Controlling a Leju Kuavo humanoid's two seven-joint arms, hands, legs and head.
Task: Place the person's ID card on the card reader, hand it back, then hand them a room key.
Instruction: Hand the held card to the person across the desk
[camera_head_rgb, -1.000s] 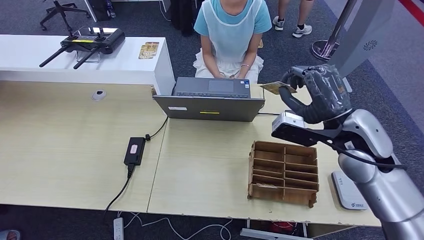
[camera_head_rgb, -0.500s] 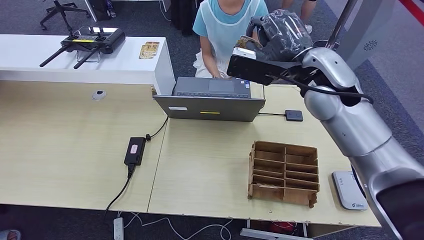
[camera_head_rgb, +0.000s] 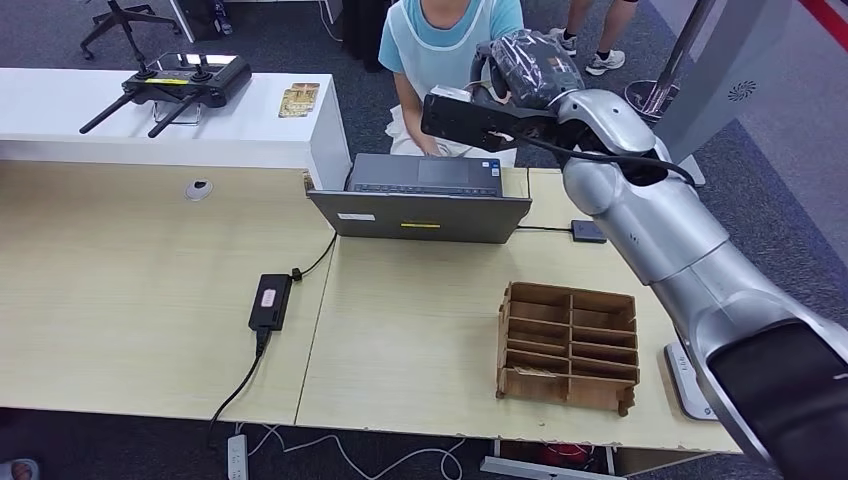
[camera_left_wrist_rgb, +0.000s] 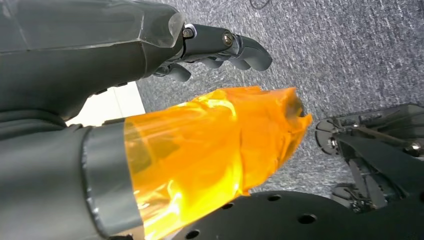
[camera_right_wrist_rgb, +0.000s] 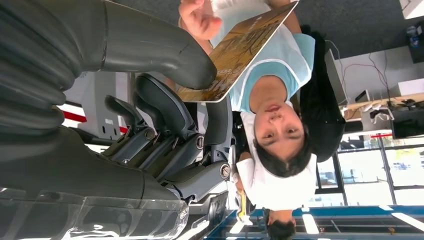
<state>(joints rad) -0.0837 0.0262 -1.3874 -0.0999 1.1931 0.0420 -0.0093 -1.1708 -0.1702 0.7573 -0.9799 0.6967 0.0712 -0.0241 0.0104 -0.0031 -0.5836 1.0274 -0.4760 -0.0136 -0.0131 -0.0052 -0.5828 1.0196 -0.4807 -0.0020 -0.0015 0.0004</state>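
My right hand (camera_head_rgb: 520, 65) reaches out over the laptop toward the person (camera_head_rgb: 445, 40) seated behind the desk. In the right wrist view this hand (camera_right_wrist_rgb: 165, 105) pinches a gold-brown card (camera_right_wrist_rgb: 240, 50) between thumb and fingers. The person's hand (camera_right_wrist_rgb: 200, 20) is near the card. A small dark card reader (camera_head_rgb: 588, 231) lies on the table to the right of the laptop. My left hand (camera_left_wrist_rgb: 150, 75) hangs over grey carpet, its fingers apart from the orange-taped thumb, with nothing in it.
An open grey laptop (camera_head_rgb: 425, 195) stands at the desk's far edge. A wooden compartment rack (camera_head_rgb: 568, 345) sits front right, with a white device (camera_head_rgb: 685, 375) beside it. A black power brick (camera_head_rgb: 270, 300) and cable lie mid-table. Two gold cards (camera_head_rgb: 298, 100) rest on the white counter.
My right arm has swung up and forward, from over the table's right side to in front of the person, carrying the card. This uncovered the dark reader.
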